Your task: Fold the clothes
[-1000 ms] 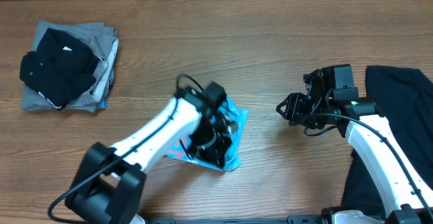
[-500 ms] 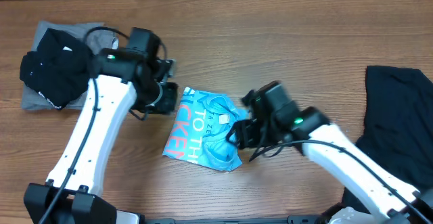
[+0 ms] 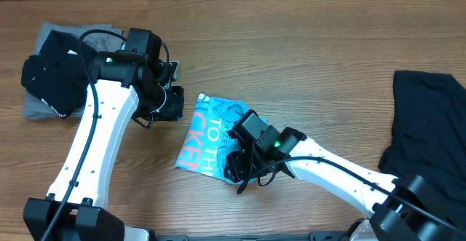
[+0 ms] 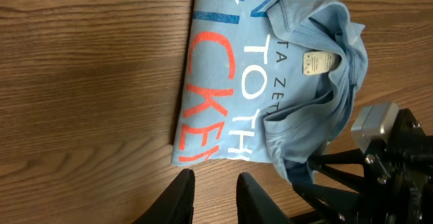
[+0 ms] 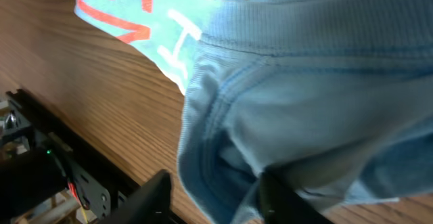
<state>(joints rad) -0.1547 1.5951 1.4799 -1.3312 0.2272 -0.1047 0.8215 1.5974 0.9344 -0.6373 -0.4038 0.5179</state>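
Though the right gripper [image 5: 216, 178] has its two fingers [image 5: 154, 195] apart, with a bunched fold of cloth between them, I cannot tell whether they pinch that fold or only straddle it. The cloth is the near right edge of the folded sky-blue T-shirt with white and pink-red lettering [image 3: 207, 135]. The shirt lies in the middle of the brown wooden table [image 3: 313, 44], with its collar and white neck label [image 4: 319, 62] facing up. The left gripper [image 4: 215, 180] has its fingers slightly parted, with bare wood showing between them, and holds nothing. It hangs over the table just left of the shirt's far corner.

At the far left a lumpy black garment [image 3: 58, 77] sits stacked on a flat grey garment [image 3: 113, 88]. At the right edge a large black cloth [image 3: 426, 132] lies loose and spread, well apart from the rest.

By my reading the blue shirt is folded to a compact rectangle, though rumpled along its right side. It needs only tidying or moving to the stack. The black cloth at the right looks unfolded, so that piece remains.
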